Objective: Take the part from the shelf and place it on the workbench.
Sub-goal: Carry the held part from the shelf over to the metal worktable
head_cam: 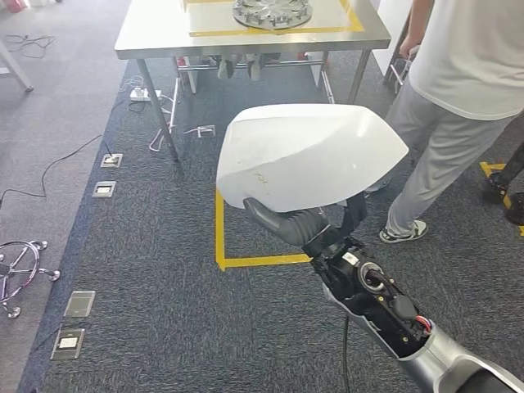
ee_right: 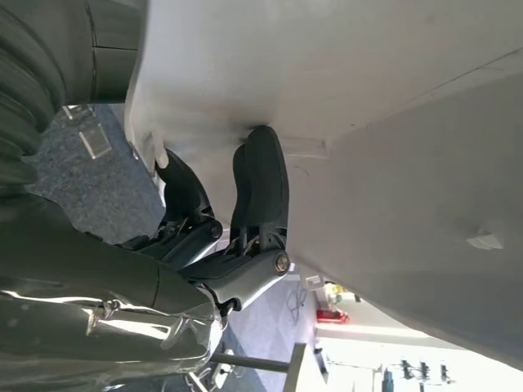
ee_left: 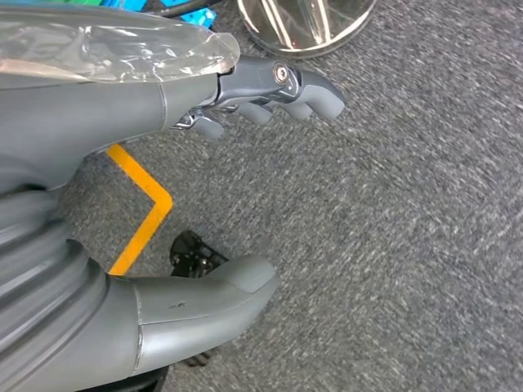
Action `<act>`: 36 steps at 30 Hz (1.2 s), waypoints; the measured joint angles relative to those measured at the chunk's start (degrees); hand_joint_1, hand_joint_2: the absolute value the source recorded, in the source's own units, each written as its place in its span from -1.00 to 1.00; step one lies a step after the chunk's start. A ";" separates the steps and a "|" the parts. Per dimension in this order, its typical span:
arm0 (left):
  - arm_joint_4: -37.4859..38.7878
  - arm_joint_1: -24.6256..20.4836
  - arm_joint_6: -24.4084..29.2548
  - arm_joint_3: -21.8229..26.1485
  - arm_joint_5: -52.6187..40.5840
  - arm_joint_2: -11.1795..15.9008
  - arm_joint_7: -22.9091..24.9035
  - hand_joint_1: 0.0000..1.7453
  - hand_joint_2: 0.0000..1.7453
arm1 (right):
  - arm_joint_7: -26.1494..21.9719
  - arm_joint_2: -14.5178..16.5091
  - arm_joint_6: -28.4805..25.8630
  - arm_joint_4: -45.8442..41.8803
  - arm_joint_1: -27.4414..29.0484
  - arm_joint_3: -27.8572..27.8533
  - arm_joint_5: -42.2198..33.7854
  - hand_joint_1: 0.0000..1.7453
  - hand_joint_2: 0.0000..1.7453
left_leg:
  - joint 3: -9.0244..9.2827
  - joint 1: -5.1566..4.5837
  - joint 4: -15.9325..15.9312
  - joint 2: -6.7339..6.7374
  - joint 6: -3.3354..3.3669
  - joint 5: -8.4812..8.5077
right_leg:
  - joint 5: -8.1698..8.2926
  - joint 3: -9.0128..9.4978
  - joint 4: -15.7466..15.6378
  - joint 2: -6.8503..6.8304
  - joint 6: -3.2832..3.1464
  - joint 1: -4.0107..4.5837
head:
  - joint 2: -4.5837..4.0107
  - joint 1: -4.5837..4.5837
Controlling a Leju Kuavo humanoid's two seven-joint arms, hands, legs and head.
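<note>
One white moulded part (head_cam: 309,151) is gripped from beneath by the right hand (head_cam: 303,225) and carried above dark carpet, short of one steel workbench (head_cam: 155,37). One round metal disc (head_cam: 272,11) is seen on the bench. The left hand (ee_left: 247,90) is held slack with nothing in it. One person (head_cam: 463,82) is noted beside the bench, and five floor sockets (head_cam: 79,304) in the carpet.

Glossy white plastic part (head_cam: 309,155)
</note>
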 joint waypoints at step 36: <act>0.00 -0.29 -1.51 -0.08 -0.01 -0.29 -0.44 -1.00 1.00 | -2.43 -0.07 0.13 0.47 0.18 -0.28 0.58 1.00 1.00 | -0.83 0.19 0.57 -1.93 -0.93 -0.02 | 0.90 3.25 -5.80 3.27 -1.17 0.41 | 0.00 -0.76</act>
